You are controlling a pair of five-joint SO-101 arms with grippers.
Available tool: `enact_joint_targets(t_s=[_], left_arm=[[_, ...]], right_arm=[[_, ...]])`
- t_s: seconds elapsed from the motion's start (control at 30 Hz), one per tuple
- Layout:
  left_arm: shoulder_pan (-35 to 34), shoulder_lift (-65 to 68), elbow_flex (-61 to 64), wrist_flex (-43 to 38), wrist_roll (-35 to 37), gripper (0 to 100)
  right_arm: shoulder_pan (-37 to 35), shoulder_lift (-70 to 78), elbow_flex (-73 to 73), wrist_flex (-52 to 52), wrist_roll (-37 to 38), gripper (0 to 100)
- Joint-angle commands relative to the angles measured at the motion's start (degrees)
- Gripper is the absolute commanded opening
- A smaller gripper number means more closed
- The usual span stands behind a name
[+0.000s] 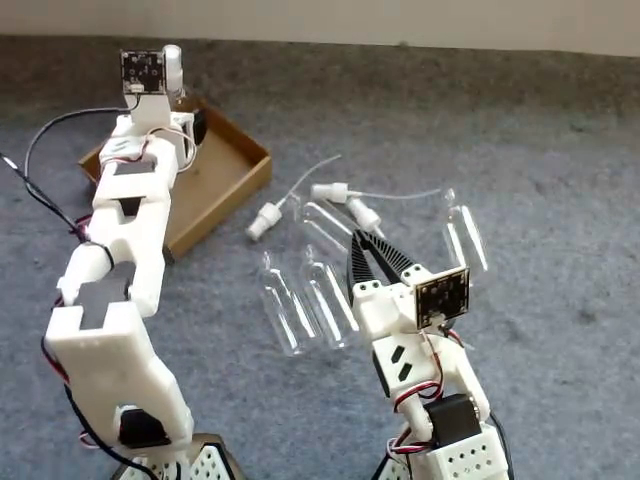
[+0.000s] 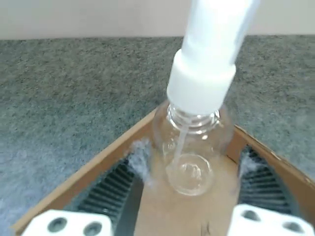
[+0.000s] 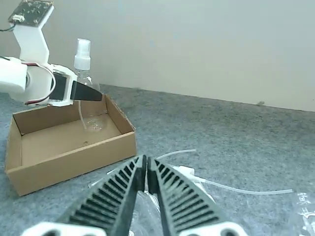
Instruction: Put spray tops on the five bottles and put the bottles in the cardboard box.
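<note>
My left pincer is part open around one bottle standing upright, spray top fitted, in the cardboard box at the counter's far-left side. My right pincer is closed on nothing, above four loose bottles and three loose tops mid-counter.

No writing, number or sign can be read anywhere in these views. A clear bottle lying on the carpet bears a faint pale mark on its wall, too small to make out. The dark circuit board on one arm's wrist shows only tiny specks that cannot be read as letters or figures
</note>
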Motion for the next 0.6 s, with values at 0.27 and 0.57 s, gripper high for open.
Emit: enact_joint_targets(t_s=[0.27, 0.57], left_arm=[[-0.40, -22.99, 7.69, 19.52, -0.44, 24], [0.48, -42.24, 11.91, 40.97, -0.53, 24]], right_arm=[[0.75, -0.48, 6.81, -0.13, 0.09, 0.4], [0.84, -0.48, 6.81, -0.04, 0.09, 0.4]])
